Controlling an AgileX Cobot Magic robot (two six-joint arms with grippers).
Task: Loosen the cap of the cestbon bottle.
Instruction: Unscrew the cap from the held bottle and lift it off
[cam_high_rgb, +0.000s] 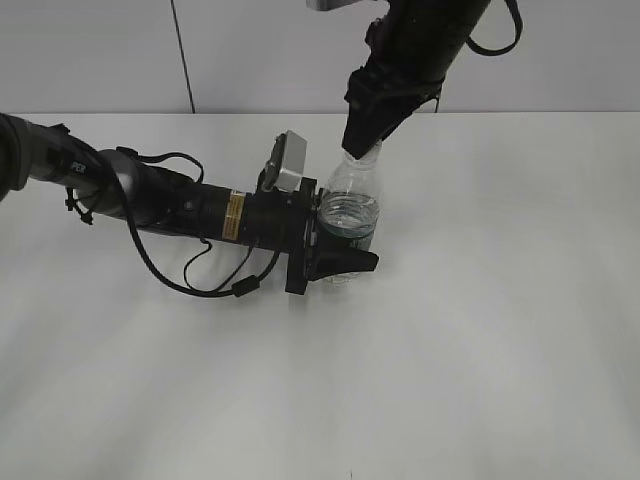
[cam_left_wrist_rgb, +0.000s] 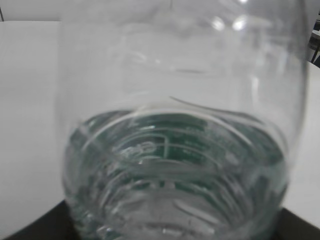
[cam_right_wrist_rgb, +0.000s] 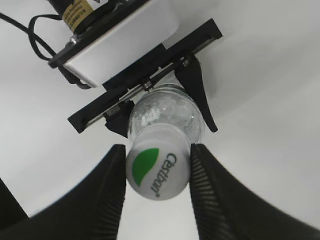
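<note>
The cestbon bottle (cam_high_rgb: 352, 200) stands upright on the white table, clear with a dark green label band. My left gripper (cam_high_rgb: 345, 262) is shut around its lower body; the left wrist view is filled by the bottle (cam_left_wrist_rgb: 170, 150). My right gripper (cam_high_rgb: 362, 140) comes down from above over the bottle's top and hides the cap in the exterior view. In the right wrist view the white cap (cam_right_wrist_rgb: 157, 172) with its green mark sits between the two fingers of my right gripper (cam_right_wrist_rgb: 158, 150), and both touch its sides. The bottle's shoulder (cam_right_wrist_rgb: 165, 107) shows below it.
The white table (cam_high_rgb: 480, 330) stretches all round the bottle. The left arm and its cable (cam_high_rgb: 200, 275) lie low over the table to the left. A grey wall stands behind the table's far edge.
</note>
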